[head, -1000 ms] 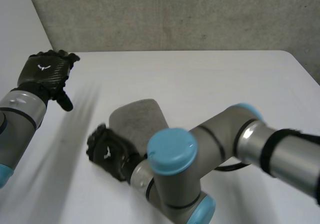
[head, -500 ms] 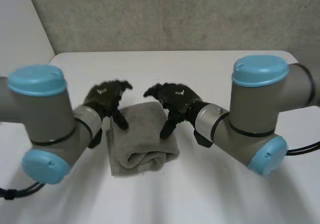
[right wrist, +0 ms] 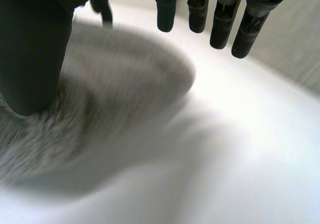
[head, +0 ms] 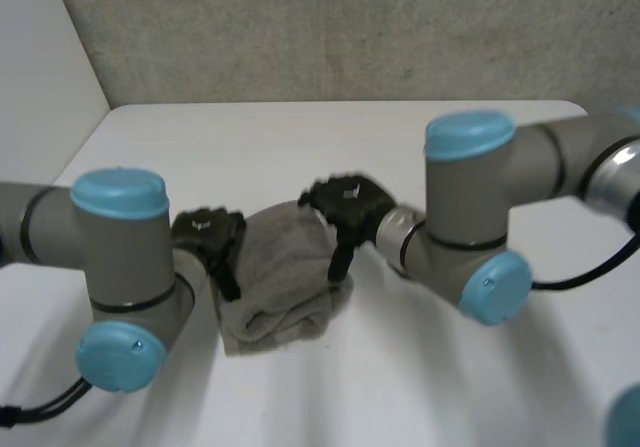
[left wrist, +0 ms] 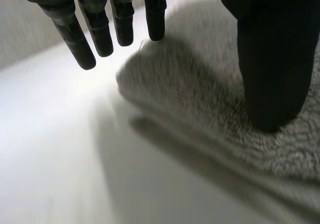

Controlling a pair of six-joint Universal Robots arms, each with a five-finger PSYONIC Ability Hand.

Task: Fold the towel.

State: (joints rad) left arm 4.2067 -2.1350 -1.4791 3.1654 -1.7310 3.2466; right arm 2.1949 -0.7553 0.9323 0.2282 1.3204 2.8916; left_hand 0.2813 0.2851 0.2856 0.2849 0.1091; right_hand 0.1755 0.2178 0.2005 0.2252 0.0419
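Towel (head: 283, 279) lies folded between left hand (head: 208, 239) and right hand (head: 345, 199), both released, thumbs (left wrist: 272, 73) resting on it, probably to flatten the fold.

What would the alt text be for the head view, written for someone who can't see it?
A folded grey towel lies on a white table with a black robot hand at each side: the left robot hand at its left edge, the right robot hand at its right edge.
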